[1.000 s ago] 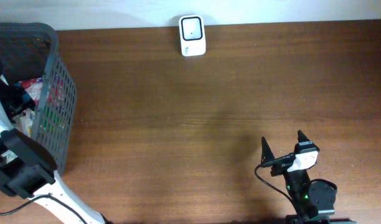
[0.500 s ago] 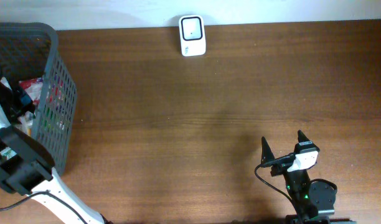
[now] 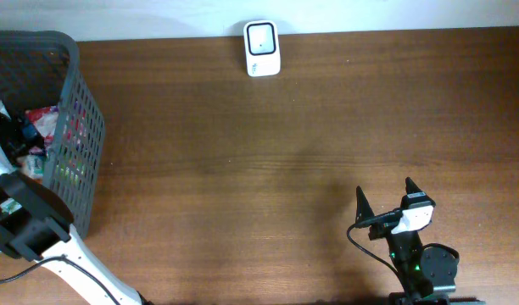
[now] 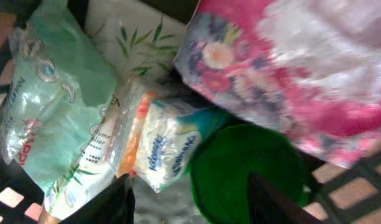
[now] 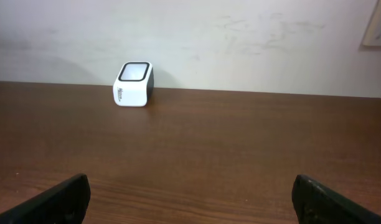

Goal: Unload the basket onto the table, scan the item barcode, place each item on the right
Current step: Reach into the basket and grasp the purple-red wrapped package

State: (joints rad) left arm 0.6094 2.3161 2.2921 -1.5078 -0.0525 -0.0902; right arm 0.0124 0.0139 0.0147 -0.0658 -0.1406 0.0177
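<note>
Overhead: my left arm reaches into the dark grey mesh basket [image 3: 73,119] at the edge of the brown wooden surface [image 3: 242,169]. The right jaws are spread wide, holding nothing.

Left wrist: the left jaws stand apart, clamped on nothing, over the basket's packets. Just ahead between them lies a white-and-blue tissue pack [image 4: 162,146] lettered Kleenex. A mint-green plastic packet [image 4: 47,99] lies left of it, a pink floral packet [image 4: 290,68] right.

Right wrist: the white box-shaped scanner [image 5: 133,84] stands well ahead of the right jaws, left of centre, its side print too small to read.
</note>
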